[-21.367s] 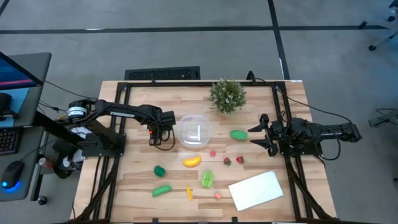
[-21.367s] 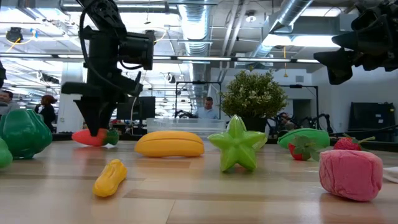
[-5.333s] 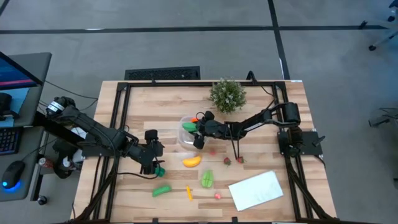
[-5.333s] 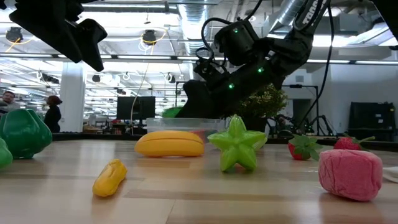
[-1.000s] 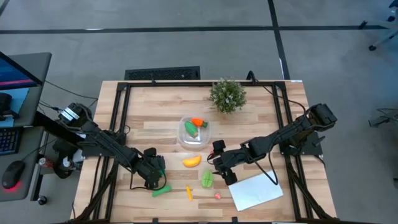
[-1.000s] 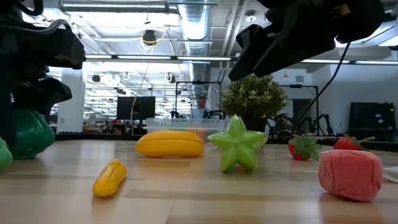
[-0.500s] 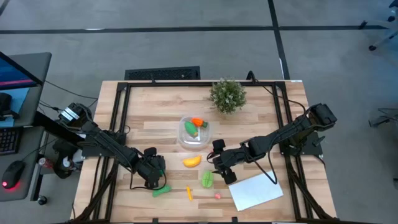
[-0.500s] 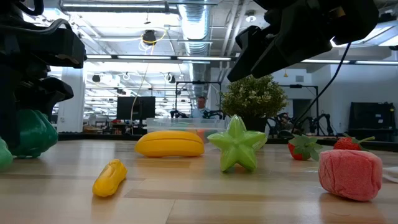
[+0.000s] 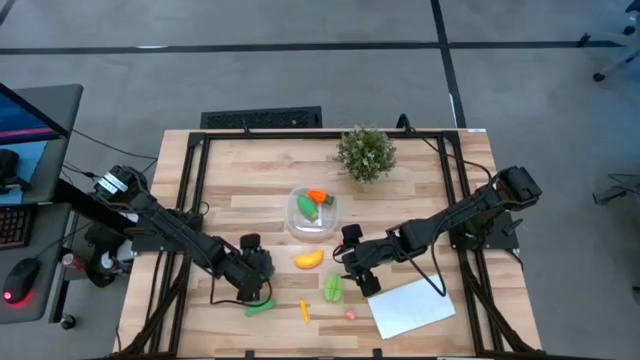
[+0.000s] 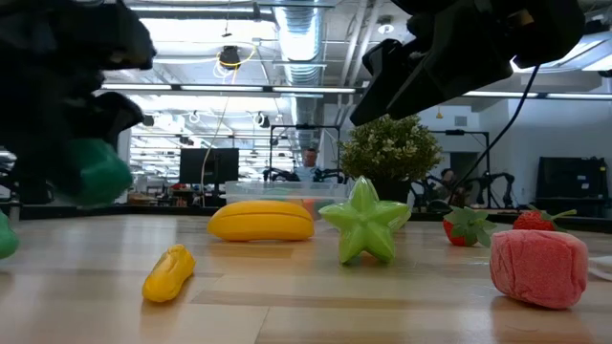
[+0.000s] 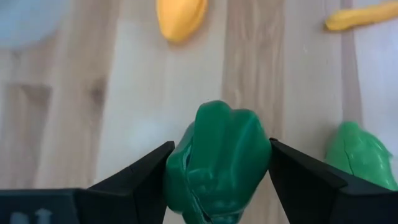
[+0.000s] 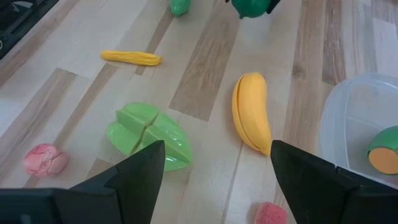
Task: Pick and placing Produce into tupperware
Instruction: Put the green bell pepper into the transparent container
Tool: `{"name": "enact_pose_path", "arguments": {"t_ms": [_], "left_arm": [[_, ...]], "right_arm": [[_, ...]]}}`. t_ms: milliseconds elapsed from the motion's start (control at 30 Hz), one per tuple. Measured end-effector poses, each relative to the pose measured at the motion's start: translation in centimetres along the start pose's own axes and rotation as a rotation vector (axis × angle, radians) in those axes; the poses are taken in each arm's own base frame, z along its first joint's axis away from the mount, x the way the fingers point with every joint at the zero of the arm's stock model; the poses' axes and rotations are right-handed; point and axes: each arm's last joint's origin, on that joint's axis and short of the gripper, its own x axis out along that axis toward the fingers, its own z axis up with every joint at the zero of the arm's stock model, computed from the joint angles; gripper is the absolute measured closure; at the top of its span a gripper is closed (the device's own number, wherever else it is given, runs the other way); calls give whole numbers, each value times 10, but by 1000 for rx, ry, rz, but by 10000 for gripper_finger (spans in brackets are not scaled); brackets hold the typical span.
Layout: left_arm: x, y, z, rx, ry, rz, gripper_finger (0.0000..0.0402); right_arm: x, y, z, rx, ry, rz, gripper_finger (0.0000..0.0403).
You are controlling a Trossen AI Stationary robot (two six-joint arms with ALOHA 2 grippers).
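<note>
My left gripper point(image 9: 258, 284) is near the table's front left, shut on a dark green toy pepper point(image 11: 217, 158) that hangs above the wood point(image 10: 96, 172). My right gripper point(image 9: 351, 264) hovers open over the middle, with a yellow banana point(image 12: 252, 121) and a green starfruit point(image 12: 146, 134) lying on the table below it. The clear tupperware point(image 9: 312, 211) stands farther back, with an orange carrot point(image 9: 318, 196) and a green piece inside it. A green cucumber point(image 9: 262, 306), a small yellow piece point(image 9: 304, 311) and a pink piece point(image 9: 351, 314) lie near the front edge. My left gripper pinches the pepper between its two fingers, one on each of two opposite sides point(image 11: 177, 163). The fingers come from above, slanting down. The pepper is lifted clear of the table.
A bushy potted plant point(image 9: 366, 152) stands at the far middle. A flat white sheet point(image 9: 411, 306) lies at the front right. In the low view a strawberry point(image 10: 466, 227) and a pink lump point(image 10: 538, 267) show to the right.
My left gripper has risen and shifted a little toward the table's right and far side, rolling at the wrist. The green pepper has gone up with it and now hangs clear of the table. My right gripper has kept still.
</note>
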Motion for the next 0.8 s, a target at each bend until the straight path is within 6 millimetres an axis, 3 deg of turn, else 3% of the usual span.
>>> {"name": "enact_pose_path", "arguments": {"t_ms": [300,800], "left_arm": [[-4,12,25,114,-109,156,164],[4,54,58,207,-199,328,164]], "right_arm": [[0,0,0,0,1,0,116],[0,0,-1,0,8,1,116]]}}
